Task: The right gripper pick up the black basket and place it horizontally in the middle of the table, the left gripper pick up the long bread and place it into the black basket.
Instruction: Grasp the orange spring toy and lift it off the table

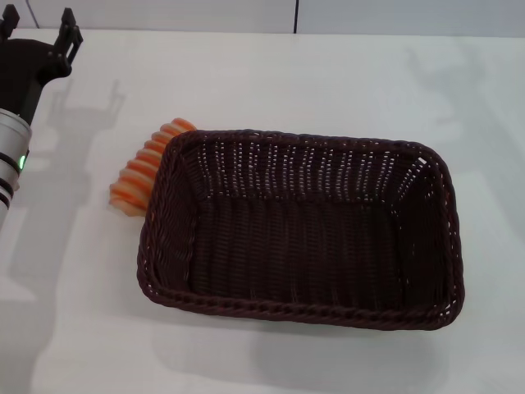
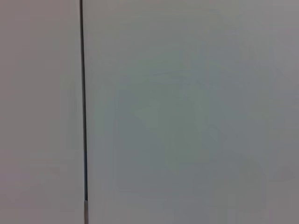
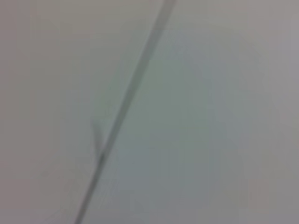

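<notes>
The black basket (image 1: 305,313) lies lengthwise across the middle of the white table (image 1: 344,78) in the head view, and it holds nothing. The long bread (image 1: 142,171), tan with orange ridges, lies on the table against the outside of the basket's far-left corner, partly hidden by the rim. My left gripper (image 1: 38,31) is at the far left corner of the table, raised, open and empty, well apart from the bread. The right gripper is out of view. Both wrist views show only a pale surface with a thin dark line.
A pale wall with a dark vertical seam (image 1: 295,16) runs behind the table's far edge. The left arm's silver segment with its green light (image 1: 20,162) stands along the left edge.
</notes>
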`<state>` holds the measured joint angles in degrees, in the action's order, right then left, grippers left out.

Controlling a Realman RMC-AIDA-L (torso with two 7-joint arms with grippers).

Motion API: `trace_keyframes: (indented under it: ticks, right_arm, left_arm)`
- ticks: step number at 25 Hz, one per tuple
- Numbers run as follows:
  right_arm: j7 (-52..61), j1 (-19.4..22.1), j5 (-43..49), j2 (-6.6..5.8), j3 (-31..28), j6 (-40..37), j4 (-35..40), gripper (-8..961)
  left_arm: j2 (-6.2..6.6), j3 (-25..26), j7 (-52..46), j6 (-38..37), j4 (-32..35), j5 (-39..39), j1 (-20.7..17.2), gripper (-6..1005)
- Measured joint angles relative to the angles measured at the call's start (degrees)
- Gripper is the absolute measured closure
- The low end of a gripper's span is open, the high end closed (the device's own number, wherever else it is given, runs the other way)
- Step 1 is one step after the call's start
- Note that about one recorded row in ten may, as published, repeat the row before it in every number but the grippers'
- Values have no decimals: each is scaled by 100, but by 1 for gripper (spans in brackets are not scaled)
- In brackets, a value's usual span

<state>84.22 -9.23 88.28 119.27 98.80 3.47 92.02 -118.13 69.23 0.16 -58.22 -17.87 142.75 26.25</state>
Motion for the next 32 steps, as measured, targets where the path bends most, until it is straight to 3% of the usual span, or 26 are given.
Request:
trace_keyframes:
  ticks: [3,4,5,6,7,8,9,10,11,13,16,20,23,24,25,27,30,31,32]
  right_arm:
    - [1175,0,1006,-13,355,1156,-184,116]
    - [2499,46,2349,-19,712,2455,-672,116]
    - [2499,46,2349,-19,712,2455,-672,117]
    - [3139,88,2966,-22,844,3003,-926,117]
    - [4488,247,4335,-22,1024,4195,-1552,117]
    - [4488,247,4335,-22,1024,4195,-1552,117]
    - [5413,424,5177,-18,1131,5058,-2108,117]
    - [5413,424,5177,-18,1131,5058,-2108,118]
    - [5975,634,5606,0,1252,5750,-2617,118]
    - [6104,754,5614,2,1355,6000,-2780,118]
    - [6915,1293,4838,-15,1650,6516,-3353,117]
    - [7764,1478,4553,-4,1651,6782,-4067,117]
    - [8138,1523,4285,-3,1707,7016,-4653,116]
    - [8168,1560,4186,-4,1720,7038,-4810,116]
    - [8168,1560,4186,-4,1720,7038,-4810,116]
    - [8171,1588,4120,-6,1723,7012,-4873,116]
    - [8177,1607,4076,-7,1733,6990,-4931,117]
    - [8181,1607,4069,-7,1734,6990,-4940,117]
    - [8184,1607,4060,-10,1735,6988,-4946,118]
  left_arm:
    - [7,13,6,7,47,4,66,224]
    - [9,16,9,9,118,1,126,224]
    - [9,16,9,9,118,1,126,224]
    - [9,16,9,11,154,1,152,225]
    - [10,16,10,15,215,5,191,225]
    - [10,16,10,15,215,5,191,225]
    - [10,11,10,19,228,3,197,225]
    - [10,11,10,19,228,3,197,225]
    - [7,5,10,20,223,2,192,225]
    - [8,-5,10,21,211,3,185,225]
    - [32,-46,10,38,149,154,151,224]
    - [126,-37,-12,447,-249,614,95,223]
    - [352,69,7,1696,-1259,1048,-48,224]
    - [554,237,11,3071,-2277,1376,-178,224]
    - [554,237,11,3071,-2277,1376,-178,224]
    - [670,466,11,4421,-3235,1735,-263,225]
    - [704,875,249,6598,-4558,2174,-241,224]
    - [578,1214,781,7949,-5109,2245,-100,224]
    - [578,1214,781,7949,-5109,2245,-100,225]
